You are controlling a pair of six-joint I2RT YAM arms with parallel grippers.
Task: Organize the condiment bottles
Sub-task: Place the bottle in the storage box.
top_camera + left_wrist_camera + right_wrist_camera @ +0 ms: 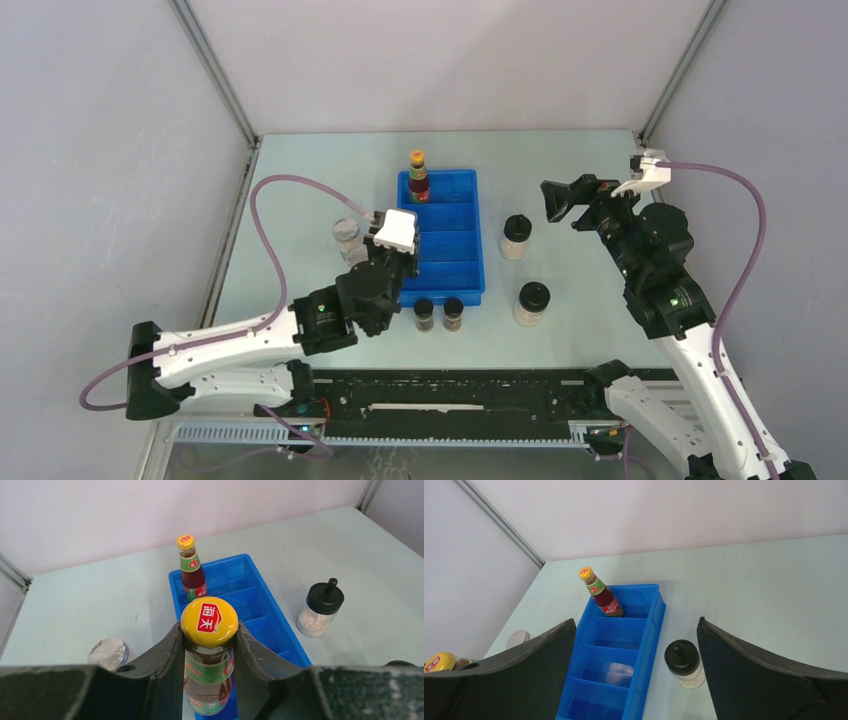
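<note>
My left gripper [209, 647] is shut on the neck of a red sauce bottle [209, 625] with a yellow cap, held upright over the near left part of the blue tray [262, 607]. A second red sauce bottle [418, 178] stands in the tray's far compartment. One grey-lidded jar [347, 232] sits left of the tray, close to my left gripper [398, 245]. Two pale black-lidded jars [515, 237] [531, 303] stand right of the tray. Two tiny dark jars [424, 314] [453, 313] stand at its near end. My right gripper [565, 200] is open, raised to the right with nothing between its fingers.
The blue tray [462, 262] has several compartments, and all but the far one look bare. In the right wrist view the tray [651, 630] and one pale jar [683, 662] lie below the open gripper [636, 630]. Walls and frame posts enclose the table.
</note>
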